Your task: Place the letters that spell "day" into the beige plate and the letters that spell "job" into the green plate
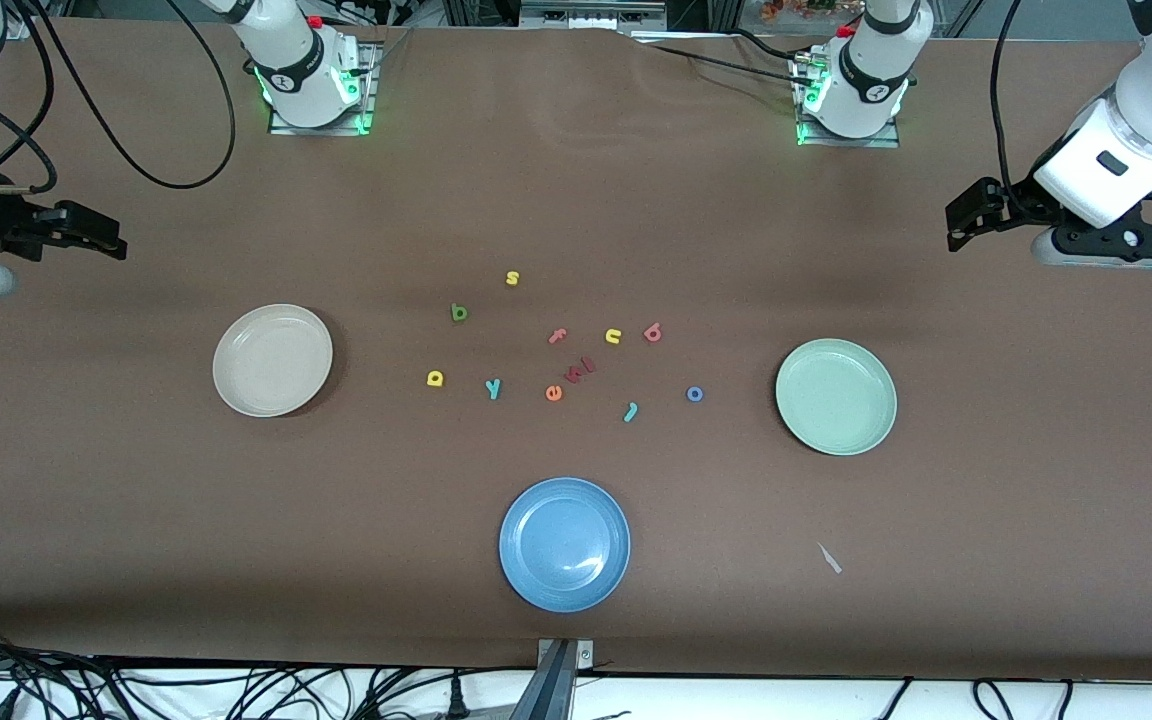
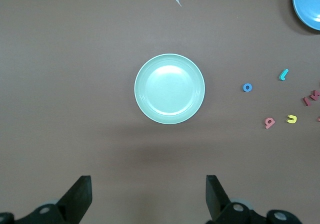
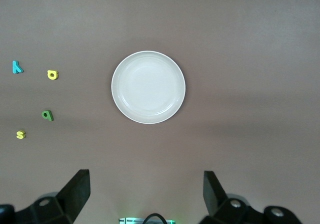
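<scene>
Letters for "day" (image 1: 459, 313) and "job" (image 1: 695, 394) lie loose mid-table between empty beige plate (image 1: 273, 360) and green plate (image 1: 836, 396); light, squashy foam, pinch edges gently; left gripper (image 2: 149, 194) and right gripper (image 3: 146, 191) wait spread wide, holding nothing.

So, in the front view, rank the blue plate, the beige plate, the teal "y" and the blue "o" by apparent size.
1. blue plate, though it lies nearest the camera
2. beige plate
3. teal "y"
4. blue "o", close to the "j"
</scene>
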Tool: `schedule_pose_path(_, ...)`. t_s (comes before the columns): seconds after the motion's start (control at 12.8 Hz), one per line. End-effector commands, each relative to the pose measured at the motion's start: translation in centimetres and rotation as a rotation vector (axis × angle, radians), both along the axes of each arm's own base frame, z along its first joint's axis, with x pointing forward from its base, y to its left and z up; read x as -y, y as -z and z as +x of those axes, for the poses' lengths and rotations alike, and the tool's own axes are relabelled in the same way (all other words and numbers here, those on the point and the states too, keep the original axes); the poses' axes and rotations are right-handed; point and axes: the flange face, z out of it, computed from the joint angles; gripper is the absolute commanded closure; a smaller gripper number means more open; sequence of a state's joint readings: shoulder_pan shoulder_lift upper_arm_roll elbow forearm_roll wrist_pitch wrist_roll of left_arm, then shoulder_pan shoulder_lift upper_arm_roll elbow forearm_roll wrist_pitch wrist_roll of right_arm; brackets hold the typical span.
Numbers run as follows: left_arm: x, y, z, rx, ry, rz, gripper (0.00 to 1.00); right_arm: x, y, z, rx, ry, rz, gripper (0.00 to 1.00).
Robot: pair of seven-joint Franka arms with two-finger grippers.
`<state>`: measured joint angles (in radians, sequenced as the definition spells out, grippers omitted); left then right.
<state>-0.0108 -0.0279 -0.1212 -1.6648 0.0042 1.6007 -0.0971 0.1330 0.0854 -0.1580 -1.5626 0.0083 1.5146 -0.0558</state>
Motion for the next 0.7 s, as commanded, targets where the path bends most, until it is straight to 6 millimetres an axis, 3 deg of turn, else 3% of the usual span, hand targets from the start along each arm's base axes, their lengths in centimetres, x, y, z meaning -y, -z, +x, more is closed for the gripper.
schedule_pose_path(0.0,0.1,-0.7,0.0,0.001,0.017,0.004,0.00,0.1,-0.3,-0.2,-0.005,-0.005,-0.009,0.00)
schedule_pose_path(0.63,1.2,-0.2,0.1,0.002,0.027,0.005,0.00,0.2,-0.3,-0.2,-0.005,-0.002,-0.004,0.00)
